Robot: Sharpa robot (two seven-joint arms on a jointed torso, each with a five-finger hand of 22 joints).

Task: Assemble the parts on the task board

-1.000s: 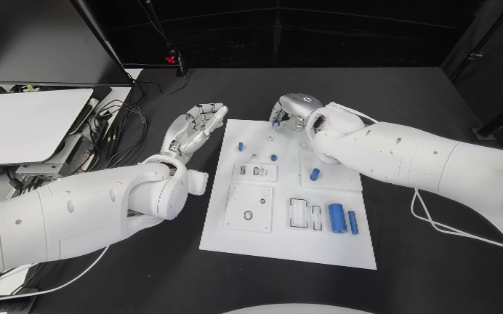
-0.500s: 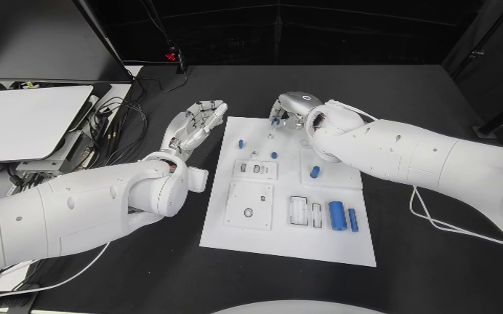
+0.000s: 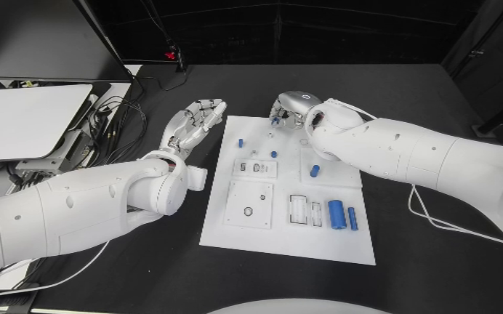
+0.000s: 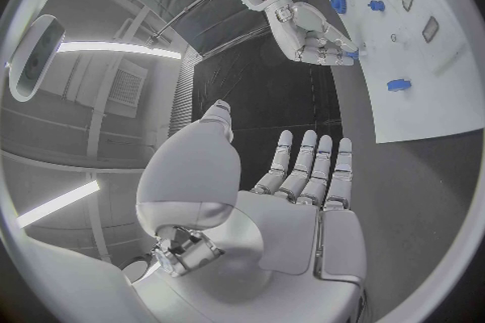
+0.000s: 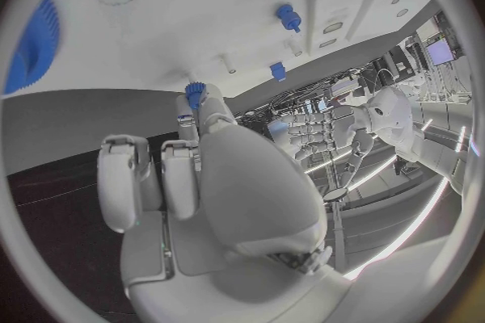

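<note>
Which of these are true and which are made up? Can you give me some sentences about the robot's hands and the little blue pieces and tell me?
1. The left hand holds a blue piece. False: it is open and holds nothing, beside the task board.
2. The right hand is at the far edge of the board, with a small blue part at its fingertips. True.
3. The large blue cylinder lies on the board near the right arm's side. True.
4. The two hands touch each other. False: they are apart, with the board's far left corner between them.
5. The left hand rests on the board. False: it is off the board, over the black table.
</note>
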